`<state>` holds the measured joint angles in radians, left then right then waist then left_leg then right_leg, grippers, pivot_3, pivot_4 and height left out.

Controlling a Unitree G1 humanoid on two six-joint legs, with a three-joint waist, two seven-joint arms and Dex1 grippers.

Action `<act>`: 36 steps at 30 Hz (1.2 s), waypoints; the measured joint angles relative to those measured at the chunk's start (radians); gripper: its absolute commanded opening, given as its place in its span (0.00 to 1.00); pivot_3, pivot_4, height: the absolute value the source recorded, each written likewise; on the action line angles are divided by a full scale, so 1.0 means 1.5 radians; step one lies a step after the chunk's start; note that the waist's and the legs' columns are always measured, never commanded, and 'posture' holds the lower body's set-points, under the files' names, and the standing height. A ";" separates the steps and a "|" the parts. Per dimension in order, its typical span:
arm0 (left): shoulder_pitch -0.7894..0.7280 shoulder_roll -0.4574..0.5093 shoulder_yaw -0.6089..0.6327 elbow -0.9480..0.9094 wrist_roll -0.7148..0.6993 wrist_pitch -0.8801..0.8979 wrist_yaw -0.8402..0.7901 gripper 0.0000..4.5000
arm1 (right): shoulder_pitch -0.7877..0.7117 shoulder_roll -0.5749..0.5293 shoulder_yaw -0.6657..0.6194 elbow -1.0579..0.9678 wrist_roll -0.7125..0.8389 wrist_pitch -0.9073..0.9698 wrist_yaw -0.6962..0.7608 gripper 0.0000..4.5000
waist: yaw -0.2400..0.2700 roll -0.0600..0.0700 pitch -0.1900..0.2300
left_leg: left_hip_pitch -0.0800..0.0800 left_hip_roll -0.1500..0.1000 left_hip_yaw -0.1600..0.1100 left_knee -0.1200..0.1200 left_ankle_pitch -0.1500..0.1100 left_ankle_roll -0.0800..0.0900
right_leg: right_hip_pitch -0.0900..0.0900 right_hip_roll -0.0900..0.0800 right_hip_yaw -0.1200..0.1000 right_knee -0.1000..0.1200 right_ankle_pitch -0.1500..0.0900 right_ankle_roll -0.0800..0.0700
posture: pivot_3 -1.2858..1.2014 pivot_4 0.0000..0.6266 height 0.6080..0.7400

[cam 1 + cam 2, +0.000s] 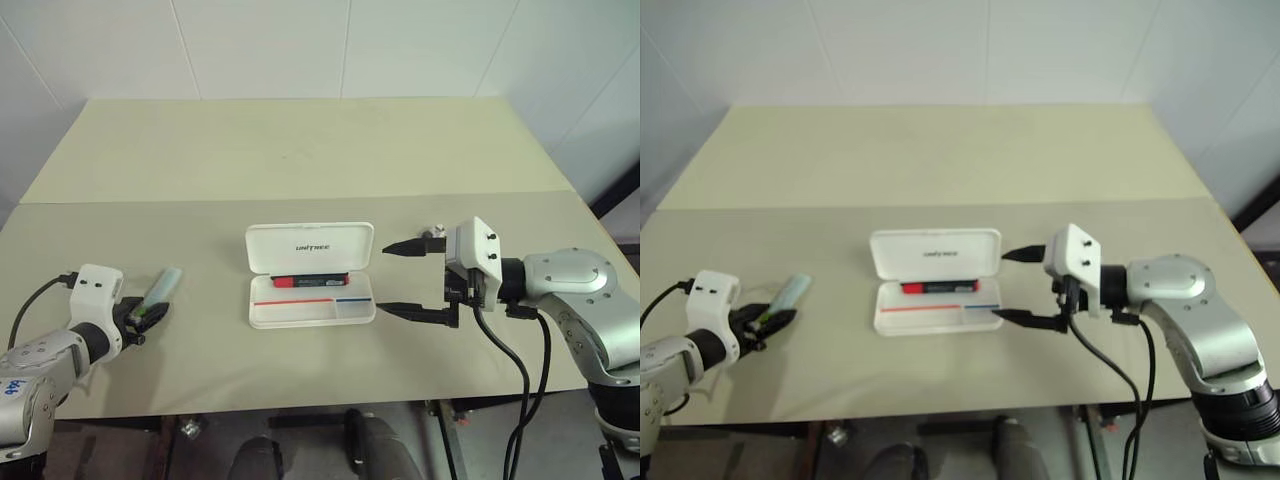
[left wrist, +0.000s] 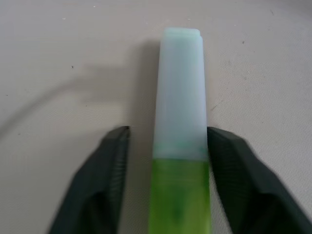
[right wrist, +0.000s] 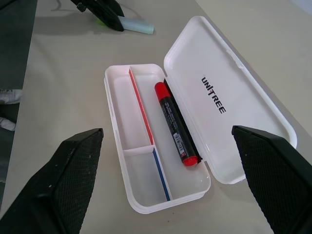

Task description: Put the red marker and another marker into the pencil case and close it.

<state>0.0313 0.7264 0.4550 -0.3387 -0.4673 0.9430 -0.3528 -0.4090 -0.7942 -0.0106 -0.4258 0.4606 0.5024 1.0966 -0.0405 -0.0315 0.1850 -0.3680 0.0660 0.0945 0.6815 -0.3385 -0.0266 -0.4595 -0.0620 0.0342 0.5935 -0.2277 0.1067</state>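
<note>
The white pencil case (image 1: 300,312) lies open at mid-table with its lid (image 1: 310,247) folded back. The red marker (image 1: 312,280) rests in the tray's rear compartment, along the hinge. At the left, the light-green marker (image 1: 163,287) lies flat on the table. My left gripper (image 1: 150,315) straddles its green end. One finger (image 2: 229,165) touches the marker (image 2: 179,97), while a gap remains before the other finger (image 2: 102,170). My right gripper (image 1: 384,279) hovers just right of the case, open wide, with nothing between its fingers.
The beige table (image 1: 300,150) has a seam (image 1: 300,197) across it behind the case, with bare surface beyond up to the white wall. Black cables (image 1: 520,370) hang from my right wrist over the table's front edge.
</note>
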 measured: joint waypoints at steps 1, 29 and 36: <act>-0.002 0.000 -0.001 0.001 0.001 0.000 -0.001 0.24 | 0.000 -0.001 0.000 0.000 0.000 -0.001 0.000 1.00 | 0.001 0.000 0.000 | 0.000 0.000 0.000 0.000 0.000 0.000 | 0.000 0.000 0.000 0.000 0.000 0.000 | 0.52 0.24 1.00; -0.103 0.082 -0.056 0.047 -0.025 -0.388 -0.435 0.24 | 0.102 -0.029 -0.134 0.136 0.119 -0.087 0.128 1.00 | 0.009 0.000 0.000 | -0.001 0.000 0.001 0.000 0.000 0.000 | 0.000 0.000 0.000 -0.001 0.001 0.001 | 0.52 0.24 1.00; -0.140 0.083 -0.088 0.047 -0.033 -0.390 -0.480 0.24 | 0.154 -0.033 -0.183 0.168 0.143 -0.107 0.180 1.00 | 0.009 0.000 0.000 | 0.000 0.000 0.001 0.001 0.000 0.000 | 0.000 0.000 0.000 0.000 0.001 0.002 | 0.52 0.24 1.00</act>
<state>-0.1781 0.8512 0.3234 -0.2685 -0.5173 0.3583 -1.0728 -0.1779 -0.8431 -0.2845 -0.1732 0.6747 0.3423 1.3665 -0.0274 -0.0313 0.1852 -0.3682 0.0659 0.0959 0.6829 -0.3384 -0.0266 -0.4588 -0.0614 0.0347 0.5936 -0.2261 0.1094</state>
